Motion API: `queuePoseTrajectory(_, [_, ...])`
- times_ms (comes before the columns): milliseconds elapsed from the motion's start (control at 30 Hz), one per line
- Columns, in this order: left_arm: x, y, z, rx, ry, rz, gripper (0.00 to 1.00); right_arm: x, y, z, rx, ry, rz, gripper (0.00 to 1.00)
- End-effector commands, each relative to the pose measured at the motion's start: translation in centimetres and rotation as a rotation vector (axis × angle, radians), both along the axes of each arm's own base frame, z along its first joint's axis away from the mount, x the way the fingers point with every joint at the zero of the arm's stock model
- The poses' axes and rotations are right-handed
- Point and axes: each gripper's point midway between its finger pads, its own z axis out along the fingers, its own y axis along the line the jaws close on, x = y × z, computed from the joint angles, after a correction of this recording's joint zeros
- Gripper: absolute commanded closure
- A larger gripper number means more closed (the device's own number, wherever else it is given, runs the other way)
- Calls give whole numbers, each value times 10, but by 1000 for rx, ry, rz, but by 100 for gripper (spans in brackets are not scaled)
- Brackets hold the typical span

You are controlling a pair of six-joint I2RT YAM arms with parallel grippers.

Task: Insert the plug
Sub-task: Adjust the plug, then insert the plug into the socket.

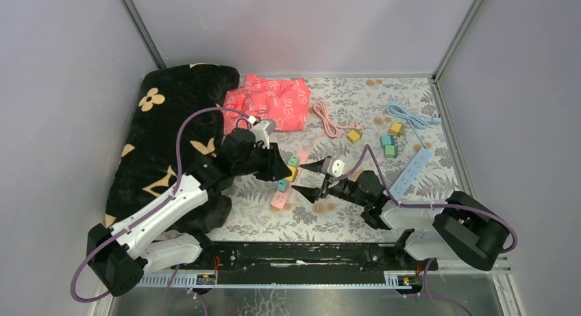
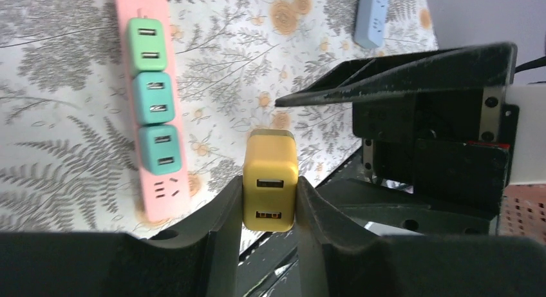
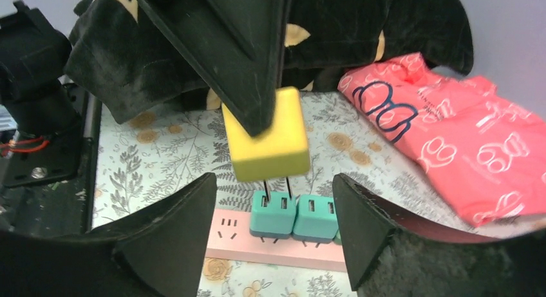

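- The left gripper [image 2: 269, 203] is clamping the yellow plug [image 2: 270, 162] by its two side faces, its jaws closed down to the width of the body; this is leaving the prong end free and the two USB ports facing the wrist camera
- The plug is hanging in the air above the pink power strip [image 2: 158, 197], not seated in any socket; in the right wrist view its two prongs are pointing down toward the strip, which is how they need to be pointing for a downward push
- The right gripper [image 3: 273, 184] is standing with its fingers well apart and nothing between them, close beside the plug and probably placed to steady the plug or the strip
- Three adapters are already sitting in a row on the pink strip: one green [image 2: 147, 46] and two teal [image 2: 153, 97] [image 2: 159, 149], and the free socket [image 2: 165, 192] just past them is likely serving as the target
- Counting the rest: one blue power strip [image 1: 411, 171] is lying well off to the right, and four loose cubes are lying near it, two yellow [image 1: 353, 136] [image 1: 396, 128], one teal [image 1: 387, 140] and one green [image 1: 390, 151]
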Motion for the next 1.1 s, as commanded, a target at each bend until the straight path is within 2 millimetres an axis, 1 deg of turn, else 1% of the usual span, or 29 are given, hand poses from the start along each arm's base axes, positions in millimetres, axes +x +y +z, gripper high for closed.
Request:
queuePoseTrajectory(0, [3, 23, 8, 118, -56, 31, 100, 7, 0, 31, 145, 128, -46, 24])
queuePoseTrajectory(67, [1, 29, 7, 151, -51, 33, 100, 8, -2, 31, 175, 209, -69, 21])
queuePoseTrajectory(100, [1, 31, 8, 165, -51, 35, 100, 12, -4, 30, 191, 252, -96, 20])
queuePoseTrajectory(200, [0, 40, 4, 217, -38, 48, 100, 18, -4, 16, 178, 393, -147, 15])
queuePoseTrajectory(333, [-1, 49, -4, 273, -16, 63, 100, 22, -7, -1, 190, 525, -204, 13])
queuePoseTrajectory(467, [-4, 52, -14, 307, 16, 63, 100, 27, -11, -20, 197, 657, -281, 13])
queuePoseTrajectory(600, [-6, 54, -30, 337, 59, 69, 100, 31, -12, -44, 191, 808, -353, 15])
queuePoseTrajectory(800, [-7, 53, -46, 389, 80, 82, 100, 29, -6, -73, 203, 979, -387, 19])
queuePoseTrajectory(900, [-8, 50, -52, 409, 81, 79, 100, 29, -3, -85, 206, 1037, -412, 21])
queuePoseTrajectory(1067, [-8, 44, -65, 428, 94, 75, 100, 28, 9, -98, 184, 1081, -406, 24])
